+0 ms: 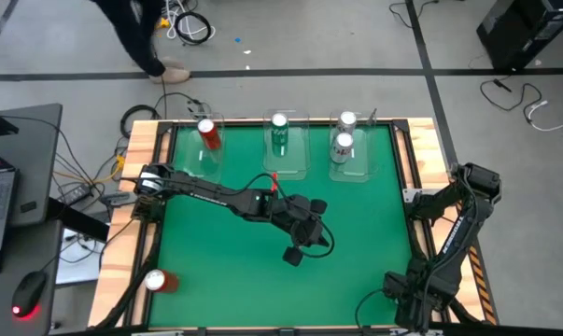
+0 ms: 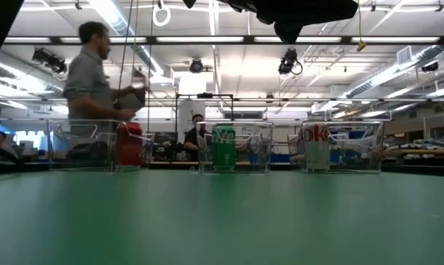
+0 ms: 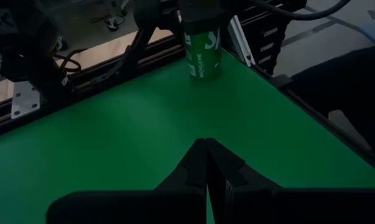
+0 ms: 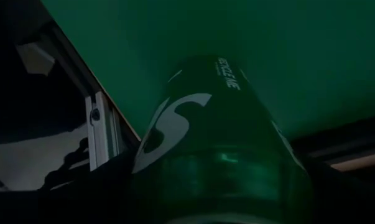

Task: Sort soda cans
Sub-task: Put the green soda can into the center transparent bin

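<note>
At the near right corner, a green can (image 3: 203, 55) is standing under the right gripper (image 3: 203, 18), which is hiding it from above; whether its fingers are gripping, I cannot tell. The left gripper (image 3: 206, 163), fingers pressed together, is hovering mid-table. Far bins (image 1: 295, 165) are holding a red can (image 1: 207, 133), another green can (image 1: 279, 133) and two silver cans (image 1: 342, 142). A second red can (image 1: 158, 280) is standing at the near left corner.

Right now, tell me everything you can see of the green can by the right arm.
The green can is a small glossy cylinder, metal by its look, with white lettering on its side. It stands upright on the green mat, near a corner of the table. The right pincer is over its top, which is hidden; whether it grips the can is unclear.
</note>
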Robot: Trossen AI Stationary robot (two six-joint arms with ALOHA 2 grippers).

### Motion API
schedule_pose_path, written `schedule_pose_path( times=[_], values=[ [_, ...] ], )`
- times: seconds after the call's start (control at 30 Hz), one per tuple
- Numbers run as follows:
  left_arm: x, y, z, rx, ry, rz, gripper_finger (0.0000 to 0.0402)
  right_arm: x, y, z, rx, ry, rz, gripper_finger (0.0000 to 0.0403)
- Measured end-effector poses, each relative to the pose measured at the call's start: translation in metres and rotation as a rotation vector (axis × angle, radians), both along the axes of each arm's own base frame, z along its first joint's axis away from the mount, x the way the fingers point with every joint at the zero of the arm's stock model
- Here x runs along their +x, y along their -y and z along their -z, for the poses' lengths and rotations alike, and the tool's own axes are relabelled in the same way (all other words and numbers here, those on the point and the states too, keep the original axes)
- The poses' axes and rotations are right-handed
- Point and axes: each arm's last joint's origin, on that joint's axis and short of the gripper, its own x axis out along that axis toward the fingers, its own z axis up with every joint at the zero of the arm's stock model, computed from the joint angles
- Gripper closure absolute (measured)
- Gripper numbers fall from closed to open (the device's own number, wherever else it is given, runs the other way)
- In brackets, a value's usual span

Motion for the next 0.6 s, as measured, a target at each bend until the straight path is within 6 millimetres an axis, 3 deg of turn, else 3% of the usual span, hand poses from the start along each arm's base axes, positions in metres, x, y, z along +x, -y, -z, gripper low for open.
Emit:
schedule_pose_path(
  times=[0.33,0.6],
  values=[
    [-0.006,-0.004,0.004,0.033,-0.095,-0.098,0.04,0.019,0.014,-0.005,-0.043,0.023,-0.053,0.0099],
    [-0.028,-0.006,-0.021,0.067,-0.147,-0.164,0.0401,0.048,0.043,-0.026,-0.168,0.038,-0.151,0.0099]
  ],
)
